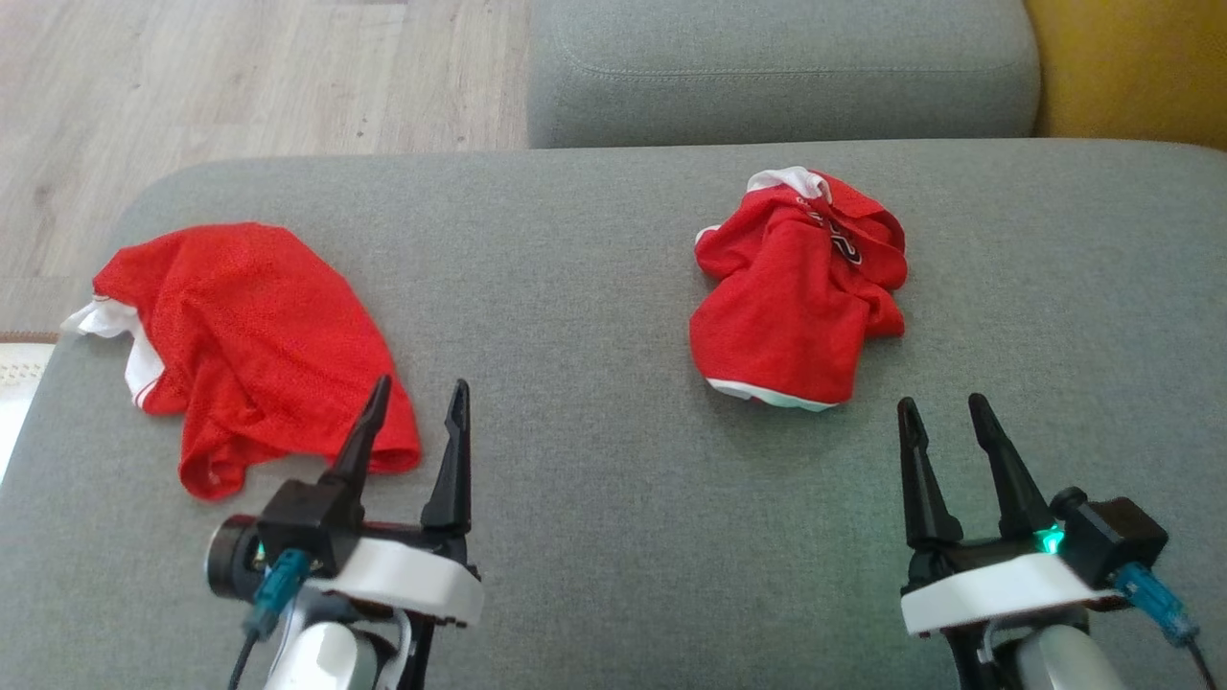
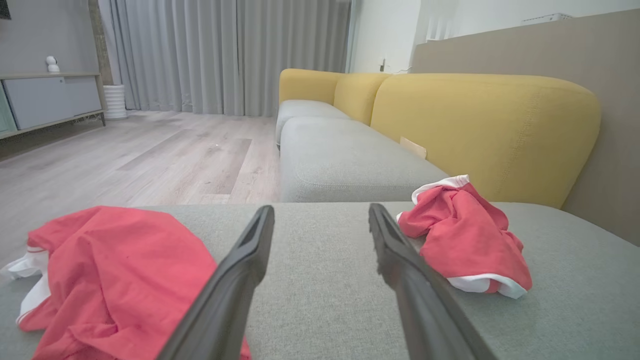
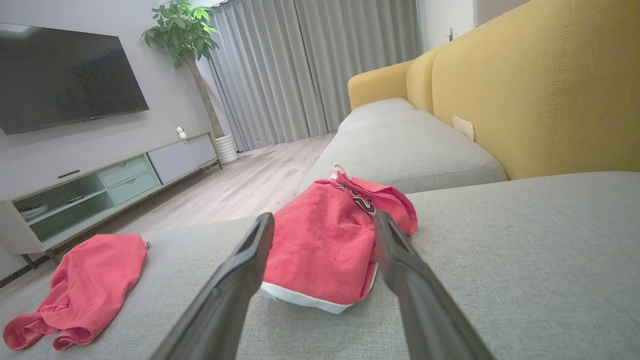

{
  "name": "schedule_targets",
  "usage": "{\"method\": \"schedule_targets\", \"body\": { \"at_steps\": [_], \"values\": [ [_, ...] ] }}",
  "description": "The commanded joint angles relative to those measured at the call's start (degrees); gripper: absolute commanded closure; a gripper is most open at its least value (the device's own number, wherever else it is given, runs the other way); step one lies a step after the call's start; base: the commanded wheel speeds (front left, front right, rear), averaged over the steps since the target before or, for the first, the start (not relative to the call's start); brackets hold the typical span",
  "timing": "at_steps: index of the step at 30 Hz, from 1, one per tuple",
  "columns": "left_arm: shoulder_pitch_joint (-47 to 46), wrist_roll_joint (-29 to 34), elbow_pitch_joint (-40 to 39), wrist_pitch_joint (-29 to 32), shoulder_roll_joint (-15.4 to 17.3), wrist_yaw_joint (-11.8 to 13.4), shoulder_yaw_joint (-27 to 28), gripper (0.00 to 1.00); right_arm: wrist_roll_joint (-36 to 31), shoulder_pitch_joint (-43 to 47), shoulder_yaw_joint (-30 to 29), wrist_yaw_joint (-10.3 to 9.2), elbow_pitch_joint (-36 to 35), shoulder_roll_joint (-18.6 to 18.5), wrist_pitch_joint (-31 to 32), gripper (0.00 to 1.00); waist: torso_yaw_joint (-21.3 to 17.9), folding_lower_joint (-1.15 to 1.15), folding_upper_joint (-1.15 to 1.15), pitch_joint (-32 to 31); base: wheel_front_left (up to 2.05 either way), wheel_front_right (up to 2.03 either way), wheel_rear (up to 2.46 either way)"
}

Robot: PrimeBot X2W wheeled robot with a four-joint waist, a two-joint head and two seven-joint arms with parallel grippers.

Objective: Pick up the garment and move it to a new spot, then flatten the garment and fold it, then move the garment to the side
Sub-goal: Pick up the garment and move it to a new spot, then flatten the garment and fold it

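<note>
Sharing grey sofa [image 1: 575,268]: garment [image 1: 796,297], second garment [image 1: 254,335]

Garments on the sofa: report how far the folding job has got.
Done: nothing that shows. Both the left red garment and the right red garment lie crumpled on the grey cushion. In hand: nothing held; the left end effector and the right end effector stand open and empty, the right one aimed at the right garment. Left: pick up, move, flatten, fold and set aside.
</note>
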Motion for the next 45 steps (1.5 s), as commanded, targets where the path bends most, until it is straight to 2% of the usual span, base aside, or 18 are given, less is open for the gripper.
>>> {"method": "schedule_targets", "body": {
  "at_steps": [1,13,24,31,39,40,41,45],
  "values": [
    [-1.93,1.22,-2.72,-0.70,-0.41,-0.52,2.97,0.00,0.10,-1.74,1.27,-0.04,-2.04,-0.25,-0.53,0.00,0.05,0.00,0.00,0.05,0.00,0.00,0.00],
    [-1.22,4.64,-2.49,-0.70,-3.10,-4.37,6.84,0.00,-1.03,-2.82,0.09,-0.04,-1.00,-0.25,-0.53,0.00,1.15,0.00,0.00,1.84,0.00,0.00,0.00],
    [-5.12,5.37,-2.09,-0.70,-3.91,-5.76,5.88,0.00,-4.11,-17.67,-9.64,-0.04,17.78,-0.25,3.12,0.00,5.74,0.00,0.00,9.98,0.00,0.00,0.00],
    [-6.88,4.46,-2.25,-0.70,-3.95,-5.38,5.41,0.00,-6.22,-26.17,-11.06,-0.04,30.21,-0.25,3.33,0.00,7.74,0.00,0.00,12.76,0.00,0.00,0.00],
    [-7.53,3.68,-2.30,-0.70,-3.96,-4.55,4.68,0.00,-8.50,-32.88,-11.51,-0.04,42.13,-0.25,2.58,0.00,8.24,0.00,0.00,13.41,0.00,0.00,0.00],
    [-7.51,3.61,-2.25,-0.70,-3.96,-4.43,4.65,0.00,-8.49,-33.45,-11.19,-0.04,43.28,-0.25,2.37,0.58,8.08,0.00,0.00,13.29,0.00,0.00,0.00],
    [-7.46,3.57,-2.17,-0.70,-3.96,-4.31,4.65,0.00,-8.23,-33.95,-10.72,-0.04,44.22,-0.25,2.07,1.00,7.85,0.00,0.00,13.12,0.00,0.00,0.00],
    [-7.06,3.49,-1.73,-0.70,-3.97,-4.19,5.06,0.00,-7.21,-34.92,-9.29,-0.04,46.10,-0.25,0.51,1.00,6.19,0.00,0.00,12.01,0.00,0.00,0.00]
  ]
}}
